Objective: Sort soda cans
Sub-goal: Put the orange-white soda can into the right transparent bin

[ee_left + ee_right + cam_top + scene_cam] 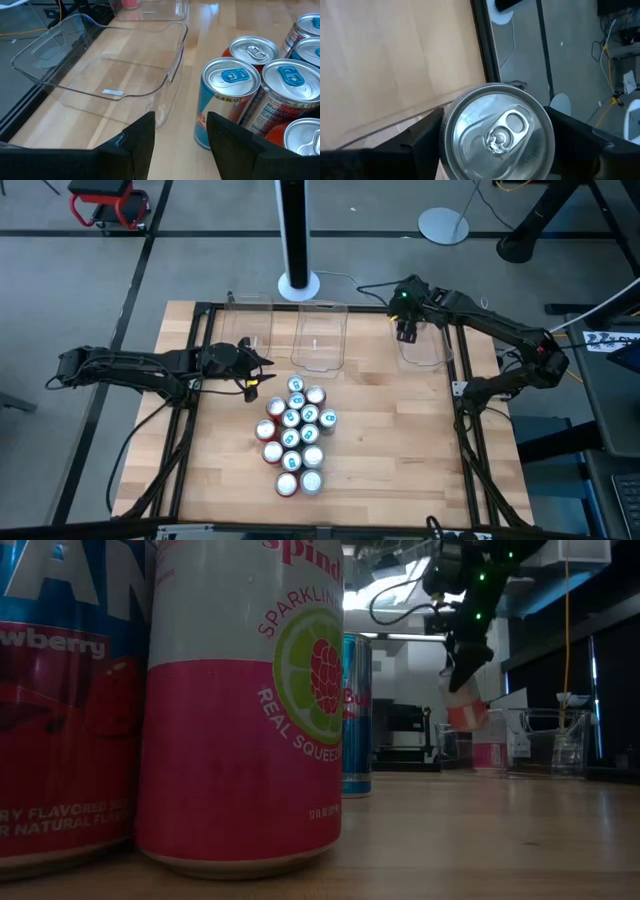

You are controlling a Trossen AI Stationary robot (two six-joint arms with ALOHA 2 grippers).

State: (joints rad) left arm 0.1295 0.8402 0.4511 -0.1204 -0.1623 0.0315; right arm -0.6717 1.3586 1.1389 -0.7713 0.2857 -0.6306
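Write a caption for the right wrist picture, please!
The right gripper holds a silver-topped soda can between its fingers, above the wooden table.

Tight can cluster [297, 436] — bare table [400, 450] rightward

Three clear bins [320, 340]. About fifteen cans [297, 435] clustered before the middle bin; one can [497, 132] over the right bin [425, 352].
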